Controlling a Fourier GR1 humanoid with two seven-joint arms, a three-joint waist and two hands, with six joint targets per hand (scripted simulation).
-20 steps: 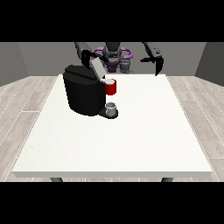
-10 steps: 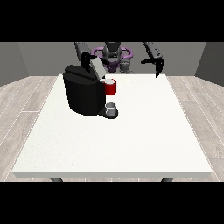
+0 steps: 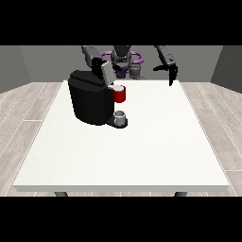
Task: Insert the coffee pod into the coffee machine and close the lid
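Nearest the camera, the white table [image 3: 142, 160] stretches bare across most of the view, its front edge running along the bottom. Farther back, on the table's left half, stands the black coffee machine [image 3: 90, 101], a bulky dark body. At its base on the right side a small grey cup [image 3: 121, 116] sits on the machine's drip stand, touching it. Just above the cup, at the machine's front, is the red pod holder [image 3: 119, 95], with a pale round top that may be the coffee pod [image 3: 118, 88] sitting in it; I cannot tell for sure. Above that, the machine's grey lid [image 3: 107, 72] stands tilted up, not closed.

Behind the lid, the arm at the view's left comes down from the robot's shoulder toward the top of the machine. The hand at the view's left [image 3: 99, 64] is right at the lid's upper edge, partly hidden by it, and I cannot tell how its fingers lie or whether they touch the lid.

At the far right edge of the table, well apart from the machine, the hand at the view's right [image 3: 172, 73] hangs above the tabletop with its fingers pointing down, fairly straight, holding nothing.

Farthest back, the robot's torso [image 3: 124, 60] with its purple parts sits behind the table's far edge.
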